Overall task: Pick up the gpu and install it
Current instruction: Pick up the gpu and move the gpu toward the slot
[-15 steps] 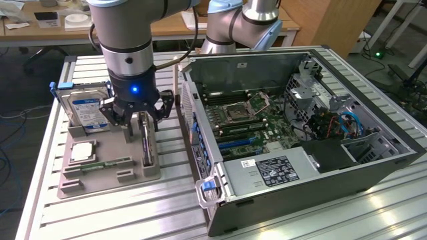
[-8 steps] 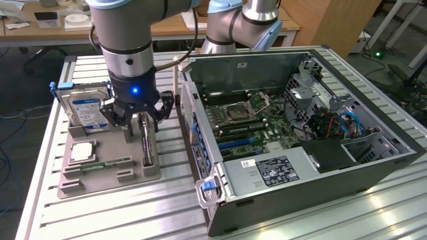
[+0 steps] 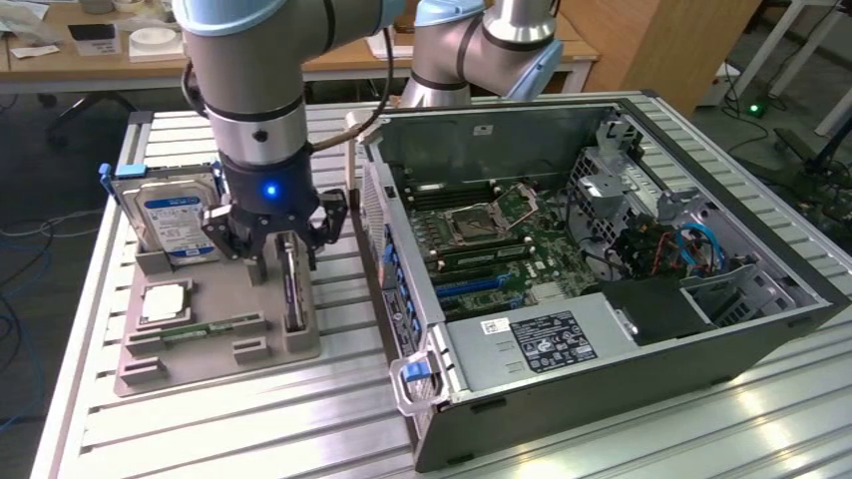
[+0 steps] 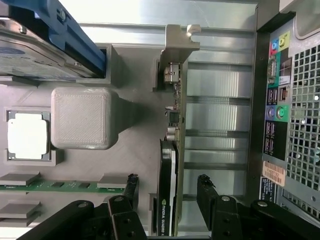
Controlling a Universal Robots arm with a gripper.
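The claw (image 3: 283, 261) is wide open and holds nothing. It hangs low over the gpu (image 3: 293, 289), with one finger on each flat side of the card. In the wrist view, the fingers (image 4: 131, 186) are beside the gpu (image 4: 176, 117) but do not seem to touch it.

The gpu stands on its thin edge in a slot of the gray holder (image 3: 200, 349). In the same holder sit a hard drive (image 3: 174, 215) with a blue label, a square processor chip (image 3: 163, 302) and a green memory stick (image 3: 213, 327). The holder rests on the slatted metal table. Just beside it, on the exterior view's right, lies the open computer case (image 3: 639, 379).

I think this is the picking-up step, and the card is not gripped yet. A good hold needs the fingers to press evenly on both flat sides. The card then has to come straight up out of its slot.
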